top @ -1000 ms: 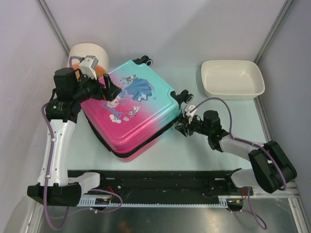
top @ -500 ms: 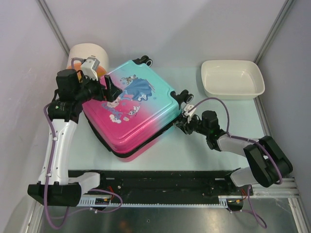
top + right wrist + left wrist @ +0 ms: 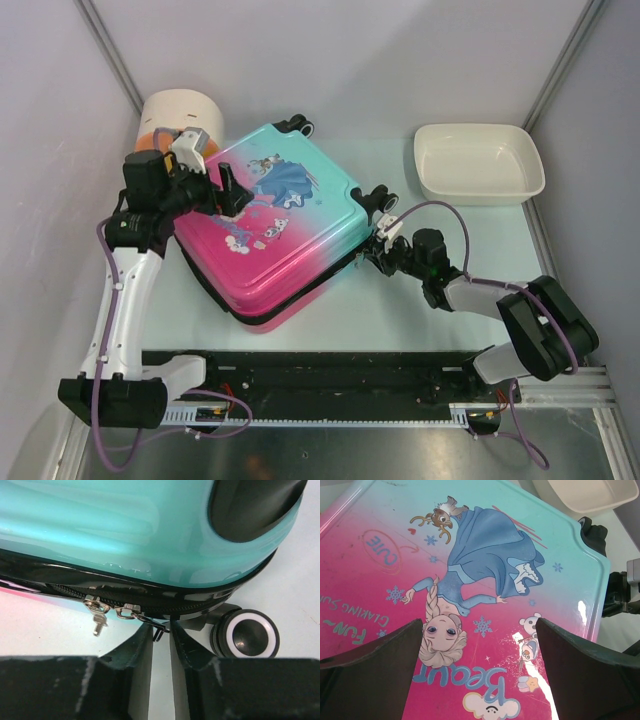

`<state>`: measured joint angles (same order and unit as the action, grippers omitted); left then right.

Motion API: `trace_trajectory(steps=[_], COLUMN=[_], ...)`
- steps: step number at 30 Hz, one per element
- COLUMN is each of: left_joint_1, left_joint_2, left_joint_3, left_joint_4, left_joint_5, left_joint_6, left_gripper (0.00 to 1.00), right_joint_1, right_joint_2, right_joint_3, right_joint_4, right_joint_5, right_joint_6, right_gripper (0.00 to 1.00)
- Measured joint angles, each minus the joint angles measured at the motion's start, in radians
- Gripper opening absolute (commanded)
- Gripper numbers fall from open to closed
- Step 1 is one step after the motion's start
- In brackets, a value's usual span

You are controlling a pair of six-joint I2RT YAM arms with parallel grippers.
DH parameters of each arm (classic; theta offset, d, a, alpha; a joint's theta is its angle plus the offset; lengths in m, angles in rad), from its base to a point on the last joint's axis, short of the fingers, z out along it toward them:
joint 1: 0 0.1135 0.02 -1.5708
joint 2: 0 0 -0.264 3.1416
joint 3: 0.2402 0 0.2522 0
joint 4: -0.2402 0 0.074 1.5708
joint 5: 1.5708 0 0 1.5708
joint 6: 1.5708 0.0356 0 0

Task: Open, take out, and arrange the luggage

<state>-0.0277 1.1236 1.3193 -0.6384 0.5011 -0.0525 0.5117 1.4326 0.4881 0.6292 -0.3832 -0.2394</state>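
The luggage (image 3: 275, 220) lies flat on the table, pink-to-teal with a cartoon princess print, its zip closed. My left gripper (image 3: 228, 195) hovers open over the lid, and the left wrist view shows the print (image 3: 485, 580) between the wide-spread fingers of the gripper (image 3: 479, 630). My right gripper (image 3: 375, 250) sits at the case's right edge beside a wheel (image 3: 382, 198). In the right wrist view the gripper (image 3: 161, 630) has its jaws narrowed to a slim gap, with a metal zip pull (image 3: 150, 622) lying between the tips, below the teal shell (image 3: 125, 525). A second pull (image 3: 99, 615) hangs to the left.
A white basin (image 3: 478, 128) stands at the back right. A cream-and-orange rounded box (image 3: 178, 115) sits at the back left, touching the case's corner. A black-and-white wheel (image 3: 251, 635) is just right of my right fingers. Grey walls close in on both sides.
The right gripper's jaws have narrowed around the zip pull and crept slightly toward the case. The left gripper shifted a little down over the lid, staying open.
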Motion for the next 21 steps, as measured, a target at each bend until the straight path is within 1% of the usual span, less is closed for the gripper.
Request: trace_trajectory(steps=[4, 5, 6, 11, 12, 13, 14, 16, 18, 20, 21], left_joint_1=[0.000, 0.000, 0.000, 0.000, 0.000, 0.000, 0.000, 0.000, 0.000, 0.000, 0.000], left_joint_2=[-0.006, -0.009, -0.011, -0.016, -0.017, -0.018, -0.018, -0.018, -0.019, -0.019, -0.019], left_joint_3=[-0.012, -0.015, -0.018, -0.029, -0.030, -0.031, -0.031, -0.031, -0.031, -0.031, -0.031], left_joint_4=[0.010, 0.011, 0.012, 0.018, 0.018, 0.020, 0.020, 0.023, 0.024, 0.024, 0.024], left_joint_5=[0.000, 0.000, 0.001, 0.003, 0.004, 0.005, 0.008, 0.010, 0.012, 0.016, 0.018], left_joint_6=[0.000, 0.000, 0.000, -0.001, -0.002, -0.002, -0.002, -0.003, -0.003, -0.004, -0.006], left_gripper=[1.00, 1.00, 1.00, 1.00, 1.00, 1.00, 1.00, 1.00, 1.00, 1.00, 1.00], right_joint_1=[0.001, 0.002, 0.003, 0.008, 0.008, 0.009, 0.009, 0.011, 0.019, 0.027, 0.030], right_joint_2=[0.000, 0.000, -0.001, -0.024, -0.027, -0.029, -0.030, -0.031, -0.038, -0.046, -0.046], right_joint_3=[0.000, 0.000, 0.000, 0.000, 0.000, 0.000, 0.000, 0.000, 0.000, -0.001, -0.002], right_joint_4=[-0.002, -0.003, -0.004, -0.028, -0.031, -0.034, -0.035, -0.035, -0.031, -0.033, -0.033], right_joint_5=[-0.012, -0.019, -0.024, -0.043, -0.044, -0.044, -0.043, -0.044, -0.051, -0.051, -0.050], right_joint_6=[0.000, -0.001, -0.001, 0.002, 0.003, 0.004, 0.005, 0.016, 0.022, 0.031, 0.035], right_gripper=[0.08, 0.02, 0.00, 0.00, 0.02, 0.11, 0.24, 0.29, 0.36, 0.36, 0.33])
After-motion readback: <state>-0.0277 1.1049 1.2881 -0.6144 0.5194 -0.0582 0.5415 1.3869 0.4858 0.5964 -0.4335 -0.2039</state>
